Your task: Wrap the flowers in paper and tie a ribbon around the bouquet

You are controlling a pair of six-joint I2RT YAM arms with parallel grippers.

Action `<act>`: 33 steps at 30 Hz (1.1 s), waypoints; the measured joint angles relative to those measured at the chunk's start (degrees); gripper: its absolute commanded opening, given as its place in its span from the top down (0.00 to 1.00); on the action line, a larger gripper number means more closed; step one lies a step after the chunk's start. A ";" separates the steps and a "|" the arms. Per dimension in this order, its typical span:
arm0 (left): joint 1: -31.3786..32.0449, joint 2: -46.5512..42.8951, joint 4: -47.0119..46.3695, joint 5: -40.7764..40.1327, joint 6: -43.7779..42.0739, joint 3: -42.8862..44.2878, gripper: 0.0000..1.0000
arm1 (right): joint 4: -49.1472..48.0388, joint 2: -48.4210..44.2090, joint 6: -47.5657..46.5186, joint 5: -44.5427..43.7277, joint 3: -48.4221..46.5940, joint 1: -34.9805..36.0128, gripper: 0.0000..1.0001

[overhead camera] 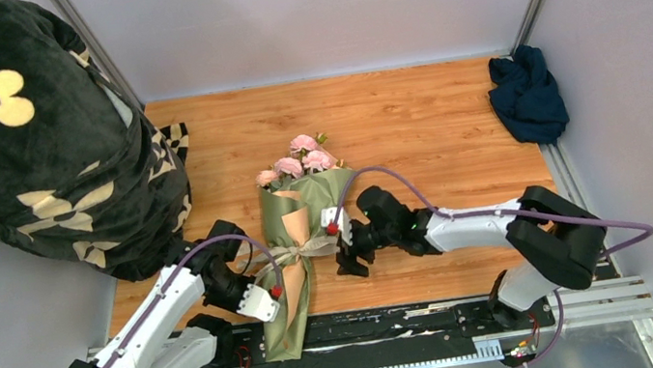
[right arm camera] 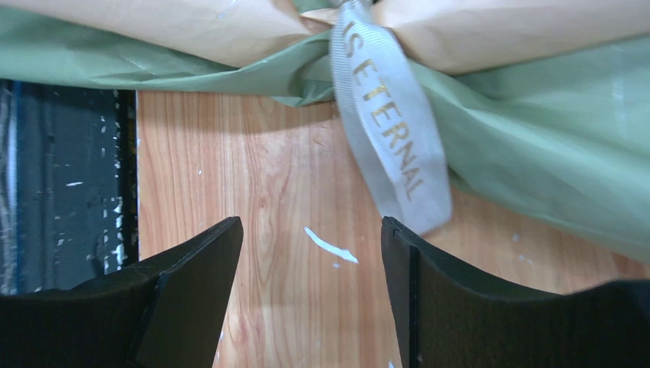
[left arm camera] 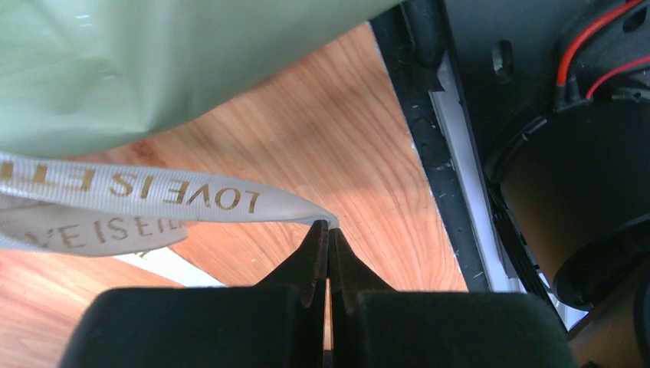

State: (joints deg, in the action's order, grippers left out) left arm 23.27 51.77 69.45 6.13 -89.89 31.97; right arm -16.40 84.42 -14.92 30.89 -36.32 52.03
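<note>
Left tool (left arm camera: 328, 239) clamped on ribbon (left arm camera: 153, 198) end, arm bent low beside bouquet (overhead camera: 296, 247). Right tool (right arm camera: 310, 245) jaws spread, empty, ribbon tail just ahead; arm stretched level. Bouquet lies mid wooden tabletop (overhead camera: 421, 121). Flower-print blanket (overhead camera: 23, 141) far left, navy cloth (overhead camera: 527, 97) far right.
</note>
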 measured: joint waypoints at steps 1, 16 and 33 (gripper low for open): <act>0.00 0.09 0.11 -0.44 -0.87 -0.42 1.00 | -1.42 0.92 -1.20 -1.73 0.33 1.79 0.26; -7.63 2.97 4.07 4.15 -3.28 5.49 0.27 | -13.40 -1.77 -3.48 -10.51 9.68 5.57 0.25; -13.75 7.08 -14.62 16.35 11.91 2.10 0.20 | -34.38 14.91 -1.49 -15.45 5.88 5.57 0.40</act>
State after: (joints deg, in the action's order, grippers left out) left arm 9.52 58.85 54.83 22.48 -77.97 34.06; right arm -50.78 99.33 -16.40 15.44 -30.44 57.60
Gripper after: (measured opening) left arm 0.804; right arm 0.749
